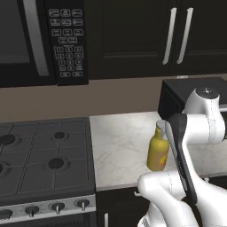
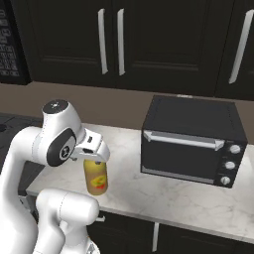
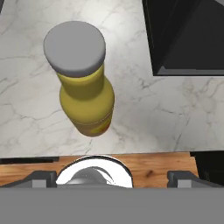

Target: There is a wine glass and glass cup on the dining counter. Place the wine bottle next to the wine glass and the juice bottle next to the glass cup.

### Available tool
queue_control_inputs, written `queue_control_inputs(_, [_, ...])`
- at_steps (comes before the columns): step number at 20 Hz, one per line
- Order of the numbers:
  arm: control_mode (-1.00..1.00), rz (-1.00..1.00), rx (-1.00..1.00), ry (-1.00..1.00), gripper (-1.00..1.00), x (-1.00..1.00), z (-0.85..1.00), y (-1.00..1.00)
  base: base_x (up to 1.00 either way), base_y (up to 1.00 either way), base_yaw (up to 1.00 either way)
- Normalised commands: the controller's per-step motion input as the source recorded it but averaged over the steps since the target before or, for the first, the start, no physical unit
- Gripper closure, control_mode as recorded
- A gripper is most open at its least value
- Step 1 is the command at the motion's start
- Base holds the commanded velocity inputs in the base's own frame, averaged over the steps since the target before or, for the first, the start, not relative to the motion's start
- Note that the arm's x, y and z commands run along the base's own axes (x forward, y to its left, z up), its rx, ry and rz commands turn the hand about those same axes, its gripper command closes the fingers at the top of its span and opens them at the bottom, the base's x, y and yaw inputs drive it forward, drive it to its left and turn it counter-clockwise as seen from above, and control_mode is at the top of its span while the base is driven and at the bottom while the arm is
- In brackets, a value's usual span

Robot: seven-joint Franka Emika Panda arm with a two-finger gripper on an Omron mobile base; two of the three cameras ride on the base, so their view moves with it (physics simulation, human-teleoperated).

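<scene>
Juice bottle (image 1: 158, 152) stands upright on the marble kitchen counter (image 1: 119, 142), between the stove (image 1: 44, 155) and the black toaster oven (image 2: 191, 141), apart from both. Gripper (image 3: 112, 177) hangs in front of the bottle, its fingertips (image 3: 41, 178) spread wide and not touching the bottle. Dark cabinets (image 2: 124, 44) and a microwave (image 1: 40, 40) hang above the counter.

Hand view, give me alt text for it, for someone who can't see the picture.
Looking down on a yellow juice bottle with a grey cap, standing upright on a grey-white marble counter. A black toaster oven fills the upper right corner. The gripper's fingertips sit spread wide apart at the bottom, holding nothing.
</scene>
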Motion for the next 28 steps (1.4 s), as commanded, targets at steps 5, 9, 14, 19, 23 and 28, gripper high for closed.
queue_control_inputs(5, [-1.0,0.0,0.04,0.1,-1.0,0.0,0.21,0.02,0.0,0.0,0.0])
queue_control_inputs(9, [-1.0,0.0,0.02,0.15,-1.0,0.0,0.29,0.09,0.0,0.0,0.0])
queue_control_inputs(14, [-1.0,0.0,0.0,0.1,-1.0,0.0,0.3,0.07,0.0,0.0,0.0])
queue_control_inputs(19, [-1.0,0.0,0.0,0.1,-1.0,0.01,0.16,0.04,0.0,0.0,0.0])
queue_control_inputs(23, [-1.0,0.0,0.0,0.12,-1.0,0.03,0.05,0.0,0.0,0.0,0.0])
queue_control_inputs(28, [-1.0,0.0,0.0,0.09,-1.0,0.16,0.0,0.0,0.0,0.0,0.0])
